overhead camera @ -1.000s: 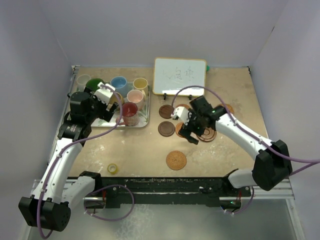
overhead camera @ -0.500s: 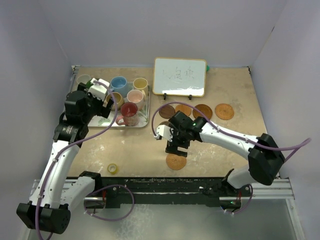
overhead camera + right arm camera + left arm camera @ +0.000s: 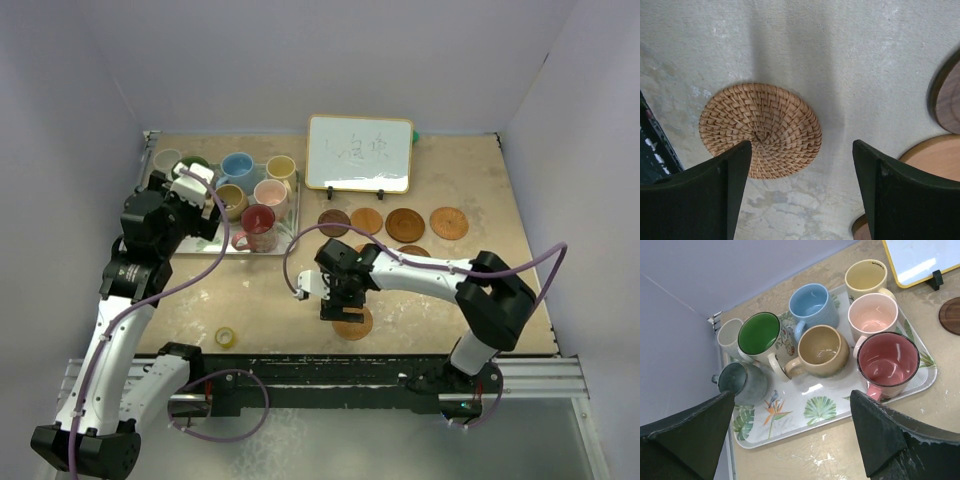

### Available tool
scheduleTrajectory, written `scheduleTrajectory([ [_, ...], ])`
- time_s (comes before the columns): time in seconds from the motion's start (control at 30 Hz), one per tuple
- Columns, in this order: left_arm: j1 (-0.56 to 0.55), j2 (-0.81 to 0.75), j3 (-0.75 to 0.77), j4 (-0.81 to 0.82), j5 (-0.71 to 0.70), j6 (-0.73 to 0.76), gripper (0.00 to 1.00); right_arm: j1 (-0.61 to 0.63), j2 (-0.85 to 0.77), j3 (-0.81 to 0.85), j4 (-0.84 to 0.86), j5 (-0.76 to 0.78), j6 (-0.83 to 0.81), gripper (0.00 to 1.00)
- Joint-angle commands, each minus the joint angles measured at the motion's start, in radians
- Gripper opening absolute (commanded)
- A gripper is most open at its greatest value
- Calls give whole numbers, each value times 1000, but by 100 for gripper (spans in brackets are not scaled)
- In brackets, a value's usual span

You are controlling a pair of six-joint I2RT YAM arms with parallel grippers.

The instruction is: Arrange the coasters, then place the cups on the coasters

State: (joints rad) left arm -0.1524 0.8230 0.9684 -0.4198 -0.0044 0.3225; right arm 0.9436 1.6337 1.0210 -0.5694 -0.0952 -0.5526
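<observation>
Hovering just above the woven rattan coaster (image 3: pixel 760 131), the right gripper (image 3: pixel 799 150) has its fingers spread wide and holds nothing; the disc lies flat beneath, more under one finger than the other; it looks light, stiff, thin and rough, so I judge a pinch across its rim suits best; only the top view shows the full row of wooden coasters (image 3: pixel 405 224) beyond; the left gripper (image 3: pixel 792 396), spread and empty, hangs over the cups (image 3: pixel 822 350).

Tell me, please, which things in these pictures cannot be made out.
Top view: the right arm covers part of the woven coaster.
Top view: the whiteboard writing is too small to read.
Right wrist view: the frame edge cuts off the wooden coasters.
</observation>
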Motion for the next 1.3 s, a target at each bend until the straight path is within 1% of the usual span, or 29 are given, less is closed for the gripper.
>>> scheduleTrajectory([
  [0.0, 7, -10, -9, 18, 39, -26, 95, 7, 25, 34, 27, 33, -13, 83],
  [0.17, 7, -10, -12, 22, 50, -25, 95, 7, 53, 10, 18, 55, -28, 80],
  [0.47, 7, -11, -10, 20, 60, -22, 95, -17, 21, -85, -27, 74, -59, 74],
  [0.63, 7, -19, -17, 25, 58, -17, 95, -106, -8, -148, -58, 92, -108, 72],
  [0.77, 7, -21, -24, 29, 55, -10, 96, -182, -72, -221, -60, 128, -151, 71],
  [1.03, 7, -20, -36, 45, 38, -1, 95, -306, -209, -317, -87, 175, -252, 70],
  [1.27, 7, -20, -35, 44, 30, 3, 95, -402, -246, -386, -78, 202, -311, 70],
])
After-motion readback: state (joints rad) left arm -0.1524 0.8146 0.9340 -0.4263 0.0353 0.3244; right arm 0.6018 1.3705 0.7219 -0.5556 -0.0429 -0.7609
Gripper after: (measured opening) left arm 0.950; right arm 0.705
